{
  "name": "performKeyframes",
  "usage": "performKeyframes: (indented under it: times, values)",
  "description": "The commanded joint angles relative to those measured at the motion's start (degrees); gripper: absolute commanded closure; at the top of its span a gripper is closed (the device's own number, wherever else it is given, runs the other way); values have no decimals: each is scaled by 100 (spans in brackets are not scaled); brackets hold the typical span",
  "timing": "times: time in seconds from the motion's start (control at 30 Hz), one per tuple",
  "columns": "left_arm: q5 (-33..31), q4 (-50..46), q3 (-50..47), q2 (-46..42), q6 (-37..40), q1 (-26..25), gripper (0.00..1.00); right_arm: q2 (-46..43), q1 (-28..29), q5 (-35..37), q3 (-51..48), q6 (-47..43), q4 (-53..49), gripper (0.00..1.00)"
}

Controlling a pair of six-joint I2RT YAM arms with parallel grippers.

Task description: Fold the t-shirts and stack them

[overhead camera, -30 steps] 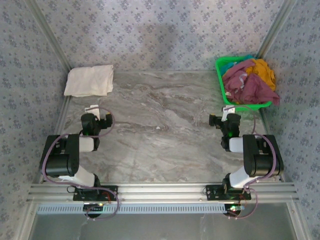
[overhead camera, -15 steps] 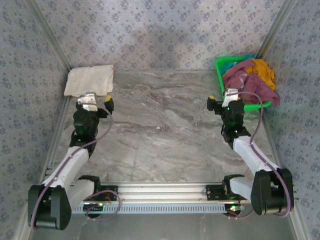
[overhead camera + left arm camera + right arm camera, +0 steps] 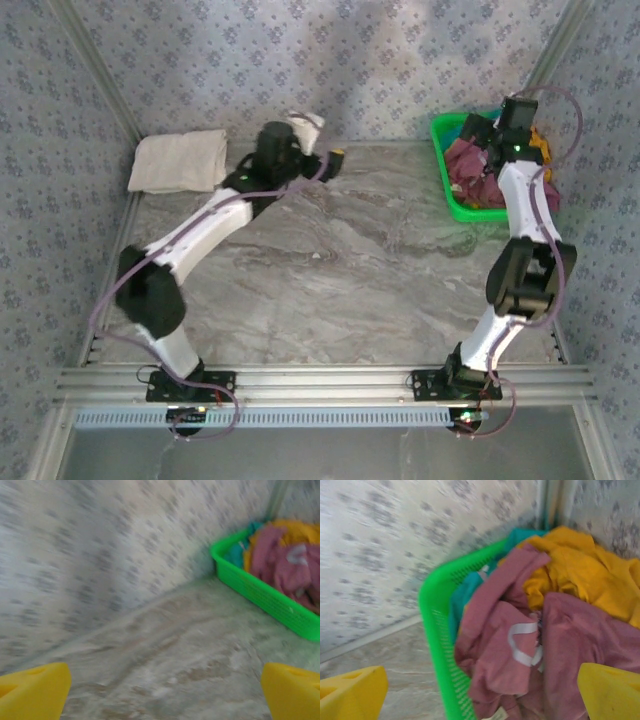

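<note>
A maroon t-shirt with a white printed outline lies crumpled on top in the green basket, and a mustard-orange t-shirt is bunched behind it. My right gripper hangs open just above the maroon cloth, and its yellow fingertips hold nothing. From above, the right gripper is over the basket at the back right. A folded cream-white t-shirt lies at the back left. My left gripper is open at the back centre, facing the basket across bare table.
A teal cloth is tucked along the basket's left side. Patterned walls close in the back and both sides. The marble tabletop stretches between the folded shirt and the basket.
Both arms have swung out from near their bases. The left reached to the back centre, past the cream shirt. The right stretched over the basket. Both grippers stayed open.
</note>
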Motion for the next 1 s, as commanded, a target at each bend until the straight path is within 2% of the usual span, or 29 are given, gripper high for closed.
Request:
performKeyframes:
  times: [0.0,0.13,0.27,0.37,0.4,0.43,0.47,0.5,0.57,0.77,0.9,0.97]
  values:
    - [330,-1007,936,944,128,-339,3,932,-161,-526,974,151,-1394,0]
    - [643,-1397,2183,2060,-65,-492,4,1864,-210,-808,1708,253,-1777,2]
    - [1089,-1404,2795,2736,-335,-559,4,2360,-203,-858,1955,414,-1676,12]
    - [1398,-1281,2962,2985,-498,-581,4,2604,-197,-1122,2043,455,-1491,32]
    - [1447,-1249,2964,2997,-553,-589,4,2671,-212,-1226,2095,443,-1457,45]
    - [1478,-1220,2930,2957,-586,-587,7,2713,-215,-1316,2188,457,-1529,62]
    - [1504,-1196,2863,2878,-587,-590,7,2716,-228,-1350,2260,478,-1605,72]
    - [1496,-1090,2680,2724,-590,-590,8,2665,-229,-1351,2279,470,-1606,78]
    - [1379,-639,2052,2273,-657,-588,7,2462,-191,-1255,2269,433,-1631,83]
    - [1105,1288,-536,347,-1004,-556,6,1220,-50,-785,2043,329,-1716,100]
    - [956,2174,-1851,-764,-1146,-484,3,394,115,-357,2077,149,-1849,100]
    - [879,2265,-2198,-1110,-1100,-460,2,70,246,-81,2108,11,-1893,100]
